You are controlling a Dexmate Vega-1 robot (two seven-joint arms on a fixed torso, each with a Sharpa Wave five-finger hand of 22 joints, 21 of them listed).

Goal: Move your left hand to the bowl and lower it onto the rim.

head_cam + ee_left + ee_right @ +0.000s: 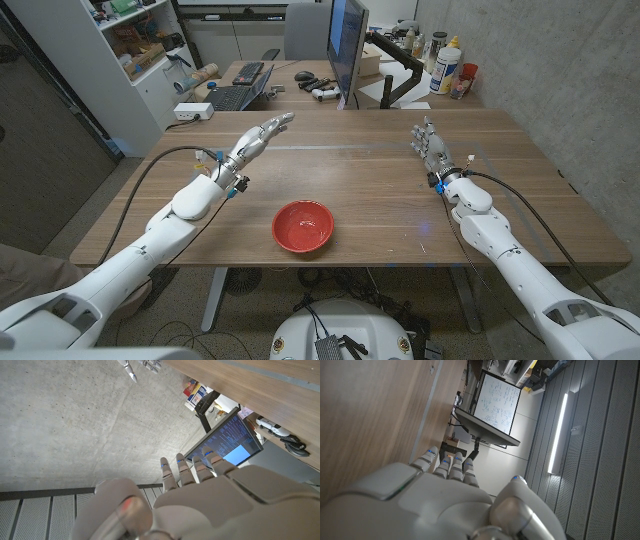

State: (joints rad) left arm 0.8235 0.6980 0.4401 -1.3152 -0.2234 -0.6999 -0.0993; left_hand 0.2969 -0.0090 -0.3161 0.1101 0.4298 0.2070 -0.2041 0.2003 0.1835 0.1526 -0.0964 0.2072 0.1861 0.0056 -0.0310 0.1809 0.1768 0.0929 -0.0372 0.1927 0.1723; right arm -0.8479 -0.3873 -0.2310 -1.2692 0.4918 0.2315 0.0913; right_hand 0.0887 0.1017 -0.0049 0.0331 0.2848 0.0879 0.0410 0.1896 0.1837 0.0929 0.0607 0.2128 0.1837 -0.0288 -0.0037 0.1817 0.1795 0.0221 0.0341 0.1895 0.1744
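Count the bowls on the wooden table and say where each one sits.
1. The red bowl sits near the table's front edge, about midway between the two arms, closer to the left hand, which is raised beyond it.

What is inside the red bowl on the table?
The red bowl looks empty in the head view: only its red inner surface shows, and nothing covers it. The left hand is raised farther back, away from the bowl.

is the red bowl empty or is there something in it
Empty. In the head view the red bowl sits upright on the wooden table, and its inside shows plain red all the way down with nothing in it.
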